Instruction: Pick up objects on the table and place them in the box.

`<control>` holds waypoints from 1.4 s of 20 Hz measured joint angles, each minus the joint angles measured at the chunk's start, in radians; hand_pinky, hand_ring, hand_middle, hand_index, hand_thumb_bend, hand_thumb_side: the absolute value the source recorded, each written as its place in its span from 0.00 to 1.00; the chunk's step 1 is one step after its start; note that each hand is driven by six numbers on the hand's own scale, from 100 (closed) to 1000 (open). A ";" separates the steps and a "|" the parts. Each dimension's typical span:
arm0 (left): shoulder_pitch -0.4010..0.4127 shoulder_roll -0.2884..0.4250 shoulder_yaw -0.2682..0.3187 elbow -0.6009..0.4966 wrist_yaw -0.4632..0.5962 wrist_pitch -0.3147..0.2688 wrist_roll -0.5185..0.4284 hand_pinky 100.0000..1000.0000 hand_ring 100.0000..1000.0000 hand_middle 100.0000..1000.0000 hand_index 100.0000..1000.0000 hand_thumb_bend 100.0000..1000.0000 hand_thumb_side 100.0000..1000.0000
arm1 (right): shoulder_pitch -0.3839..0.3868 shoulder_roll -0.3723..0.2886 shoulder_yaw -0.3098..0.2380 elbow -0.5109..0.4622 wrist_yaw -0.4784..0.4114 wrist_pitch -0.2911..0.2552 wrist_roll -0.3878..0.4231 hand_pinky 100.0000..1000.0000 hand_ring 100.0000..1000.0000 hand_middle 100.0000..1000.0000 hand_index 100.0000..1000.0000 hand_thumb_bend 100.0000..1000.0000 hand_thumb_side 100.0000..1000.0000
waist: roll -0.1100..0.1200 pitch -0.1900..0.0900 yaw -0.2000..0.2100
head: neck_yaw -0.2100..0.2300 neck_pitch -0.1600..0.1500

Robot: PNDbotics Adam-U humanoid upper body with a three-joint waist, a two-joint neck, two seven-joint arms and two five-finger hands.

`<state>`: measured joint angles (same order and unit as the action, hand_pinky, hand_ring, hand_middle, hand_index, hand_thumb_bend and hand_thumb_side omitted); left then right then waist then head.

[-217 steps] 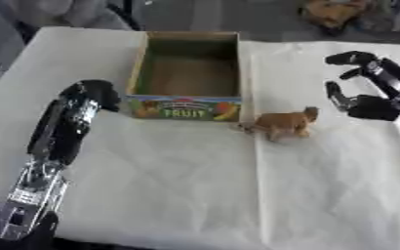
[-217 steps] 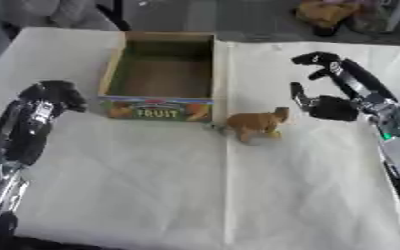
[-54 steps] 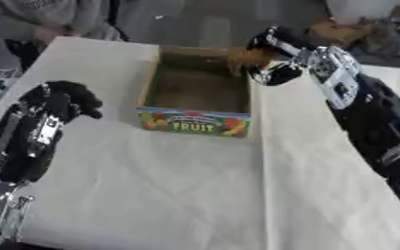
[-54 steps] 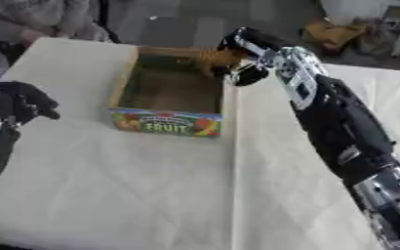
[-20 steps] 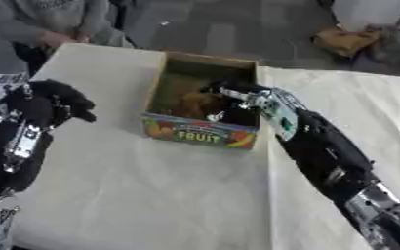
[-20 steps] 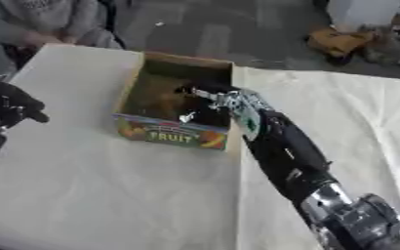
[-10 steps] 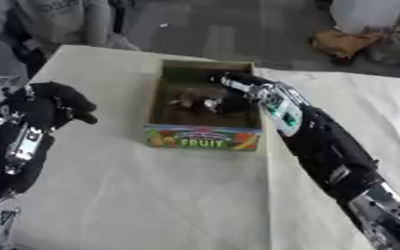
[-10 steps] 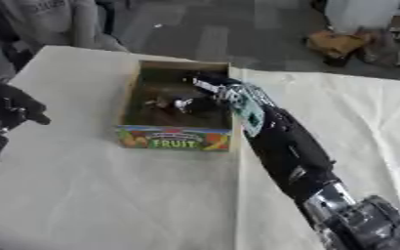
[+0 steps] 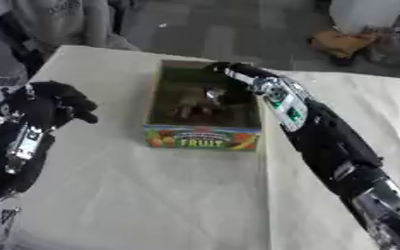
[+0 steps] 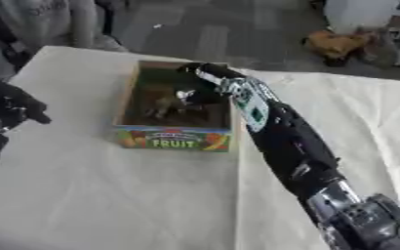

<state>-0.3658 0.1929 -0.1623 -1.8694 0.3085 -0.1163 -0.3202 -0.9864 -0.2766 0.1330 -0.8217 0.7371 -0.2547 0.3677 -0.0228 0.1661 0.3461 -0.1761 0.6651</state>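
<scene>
Brown toy (image 9: 189,108) seemingly lengthwise in box (image 9: 203,137), right robot hand (image 9: 229,83) over it, grip unclear

Soft, even room light, faint shadows on the pale tablecloth (image 9: 152,195), everything slightly blurred, the box (image 9: 205,138) interior dim.

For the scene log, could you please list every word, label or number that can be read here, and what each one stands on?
"FRUIT": on the front wall of the box, in light letters among printed fruit pictures.
A smaller line above "FRUIT" on the same label is too blurred to read.
Green patches on the right forearm show no readable text.
</scene>
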 measured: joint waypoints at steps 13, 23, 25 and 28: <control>0.040 0.023 0.054 0.028 -0.044 -0.022 0.058 0.57 0.63 0.56 0.68 0.00 0.43 | 0.073 -0.124 -0.153 -0.193 -0.122 0.004 -0.124 0.70 0.84 0.74 0.92 0.00 0.28 | -0.010 -0.012 -0.147 | 0.097 -0.008; 0.058 0.045 0.100 0.056 -0.076 -0.041 0.119 0.57 0.64 0.55 0.68 0.00 0.43 | 0.290 -0.196 -0.186 -0.474 -0.296 0.066 -0.297 0.69 0.82 0.72 0.91 0.00 0.33 | -0.010 -0.011 -0.218 | 0.136 -0.018; 0.058 0.045 0.101 0.056 -0.079 -0.042 0.120 0.57 0.64 0.55 0.68 0.00 0.43 | 0.310 -0.203 -0.169 -0.531 -0.332 0.097 -0.333 0.69 0.82 0.72 0.91 0.00 0.33 | -0.010 -0.011 -0.218 | 0.136 -0.018; 0.058 0.045 0.101 0.056 -0.080 -0.041 0.121 0.57 0.64 0.55 0.68 0.00 0.43 | 0.326 -0.214 -0.141 -0.594 -0.385 0.147 -0.381 0.69 0.82 0.72 0.91 0.00 0.33 | -0.011 -0.011 -0.217 | 0.136 -0.018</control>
<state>-0.3083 0.2379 -0.0616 -1.8135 0.2286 -0.1574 -0.1988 -0.6609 -0.4904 -0.0077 -1.4161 0.3517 -0.1075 -0.0137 -0.0336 0.1550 0.1288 -0.0398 0.6471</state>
